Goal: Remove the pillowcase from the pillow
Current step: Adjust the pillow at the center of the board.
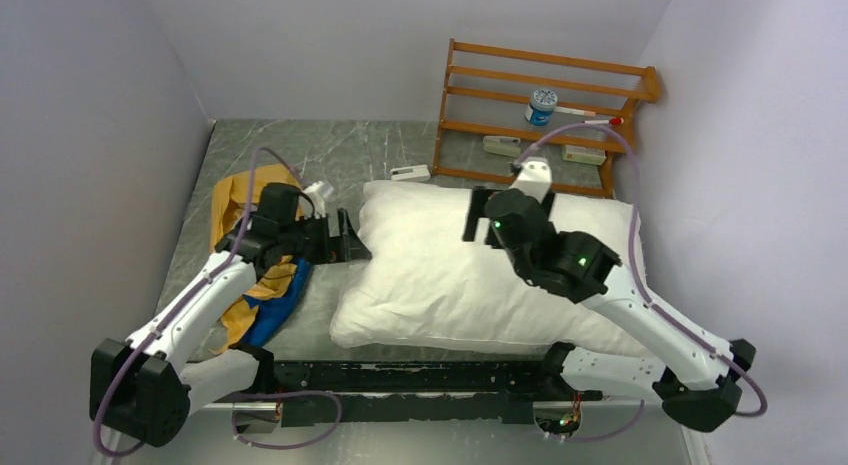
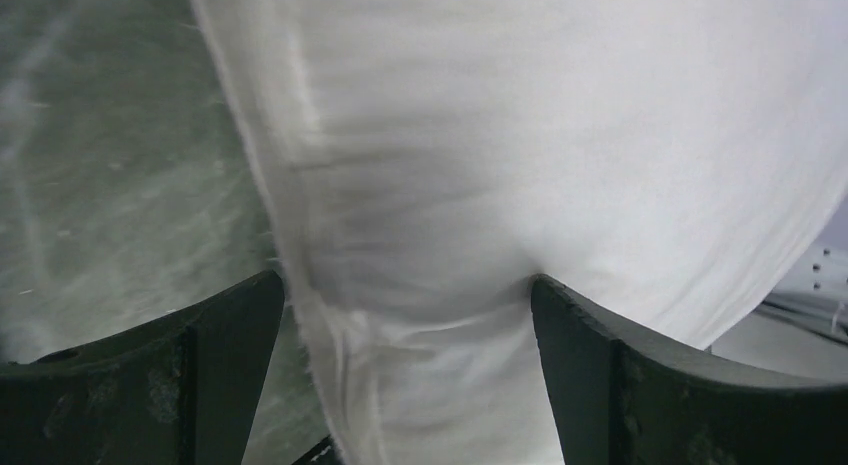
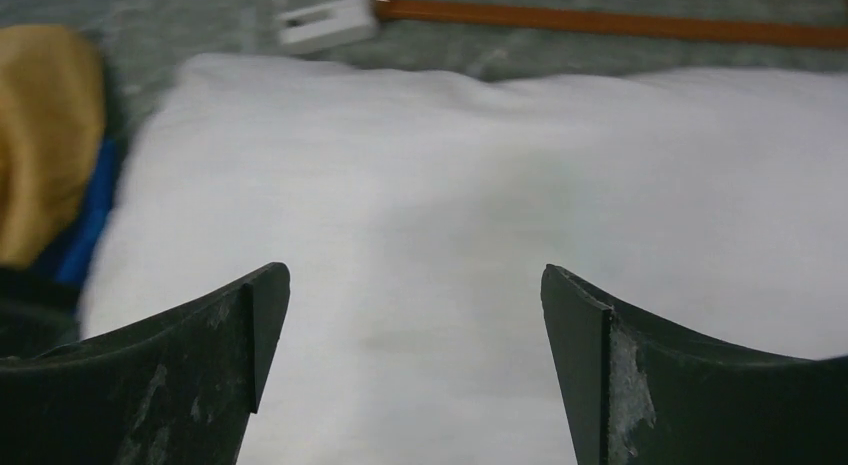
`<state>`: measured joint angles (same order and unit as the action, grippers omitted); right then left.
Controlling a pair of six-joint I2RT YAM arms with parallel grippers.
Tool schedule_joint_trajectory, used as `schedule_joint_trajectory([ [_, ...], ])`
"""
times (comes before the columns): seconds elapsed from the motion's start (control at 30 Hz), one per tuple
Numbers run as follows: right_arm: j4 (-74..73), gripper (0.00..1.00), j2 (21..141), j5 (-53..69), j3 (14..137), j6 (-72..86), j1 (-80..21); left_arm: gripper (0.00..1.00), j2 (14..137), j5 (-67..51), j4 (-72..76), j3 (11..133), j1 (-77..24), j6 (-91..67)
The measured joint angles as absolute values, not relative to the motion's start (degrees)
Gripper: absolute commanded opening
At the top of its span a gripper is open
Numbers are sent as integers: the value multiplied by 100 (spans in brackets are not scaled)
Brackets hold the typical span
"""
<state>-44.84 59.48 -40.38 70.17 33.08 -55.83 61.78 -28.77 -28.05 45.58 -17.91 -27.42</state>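
**Apparently off: the cover lies apart from the cushion, and the risk now is a stray grab**

Seen from above, the pillow point(image 1: 470, 275) lies bare and white mid-table. The pillowcase point(image 1: 232, 203) is a crumpled mustard-yellow and blue heap at its nine o'clock, partly under the left arm. I see no cover on the pillow, so I judge the job done or nearly so.

The left gripper point(image 1: 352, 240) sits at the pillow's nine o'clock edge. Its jaws are spread wide, and its wrist view shows the seamed edge of the pillow bulging between them, not clamped. The pillowcase is at this gripper's back, toward its own arm.

The right gripper point(image 1: 480, 215) hangs over the pillow toward twelve o'clock, also wide open and holding nothing. From its wrist camera the heap shows at nine to ten o'clock, well apart.

What could go wrong:
- If the left jaws close now, they would pinch the pillow rather than the cover, and a pull would drag the pillow onto the heap.
- The left arm lies over the heap, so a sweep could snag the cloth and haul it along.
- A push from the right could slide the pillow toward the wooden rack point(image 1: 545, 115) at one o'clock.
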Motion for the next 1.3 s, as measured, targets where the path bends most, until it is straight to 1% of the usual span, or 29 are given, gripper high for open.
schedule_joint_trajectory([
  [0.07, -4871, 100, 5806, -4099, 6925, 3428, -5078, 97, 6329, -2921, -2587, 4477, -2123, -2836],
  [0.17, -5133, 100, 5758, -3863, 6600, 3424, -4056, 97, 6613, -3052, -2036, 4263, -2547, -3070],
  [0.2, -5118, 99, 5767, -3682, 6410, 3378, -3734, 93, 6711, -3109, -1785, 4158, -2674, -3164],
  [0.23, -5061, 96, 5780, -3398, 6163, 3315, -3387, 70, 6788, -3157, -1605, 4080, -2770, -3247],
  [0.27, -4965, 92, 5793, -3105, 5944, 3271, -3148, 52, 6879, -3210, -1404, 4014, -2886, -3347],
  [0.33, -4646, 80, 5833, -2486, 5494, 3144, -2788, 11, 7059, -3256, -1048, 3979, -3135, -3529],
  [0.37, -4462, 74, 5837, -2222, 5319, 3103, -2709, 6, 7116, -3229, -919, 3988, -3229, -3553],
  [0.43, -4101, 64, 5793, -1752, 5054, 3059, -2650, 5, 7157, -3065, -939, 4080, -3332, -3559],
  [0.47, -3918, 60, 5741, -1527, 4932, 3059, -2626, 5, 7159, -2888, -1129, 4209, -3365, -3520],
  [0.5, -3754, 59, 5677, -1319, 4834, 3061, -2604, 5, 7164, -2668, -1376, 4386, -3391, -3446],
  [0.6, -3424, 60, 5531, -860, 4740, 3065, -2556, 5, 7170, -1673, -2416, 5199, -3446, -3155],
  [0.67, -3208, 65, 5511, -508, 4775, 3057, -2554, 5, 7170, -1048, -3024, 5778, -3413, -2939],
  [0.73, -3020, 68, 5588, -137, 4873, 3035, -2554, 5, 7133, -683, -3415, 6213, -3173, -2753],
  [0.83, -2751, 72, 5944, 657, 5225, 2917, -2596, 5, 6943, -425, -3627, 6418, -2495, -2536],
  [0.9, -2749, 76, 6261, 1039, 5548, 2788, -2659, 5, 6733, -167, -3747, 6416, -1992, -2368],
  [0.97, -2867, 80, 6484, 1164, 5833, 2672, -2703, 5, 6493, 99, -3791, 6366, -1671, -2279],
  [1.0, -2971, 84, 6554, 1094, 5975, 2622, -2720, 5, 6344, 150, -3780, 6272, -1619, -2248],
  [1.07, -3269, 93, 6571, 626, 6226, 2550, -2757, 7, 6020, 97, -3769, 5944, -1623, -2178],
  [1.1, -3452, 97, 6530, 231, 6357, 2534, -2764, 23, 5922, -1, -3767, 5795, -1625, -2147],
  [1.13, -3612, 99, 6484, -139, 6460, 2534, -2762, 51, 5870, -163, -3767, 5664, -1629, -2115],
  [1.17, -3835, 100, 6412, -746, 6598, 2536, -2755, 73, 5863, -353, -3760, 5566, -1629, -2049],
  [1.2, -3983, 100, 6346, -1155, 6678, 2536, -2738, 88, 5878, -574, -3732, 5485, -1629, -2016],
  [1.23, -4158, 100, 6267, -1664, 6766, 2532, -2705, 95, 5900, -773, -3695, 5435, -1629, -2014],
  [1.3, -4480, 100, 6156, -2460, 6906, 2502, -2515, 97, 5964, -1251, -3557, 5391, -1634, -2032],
])
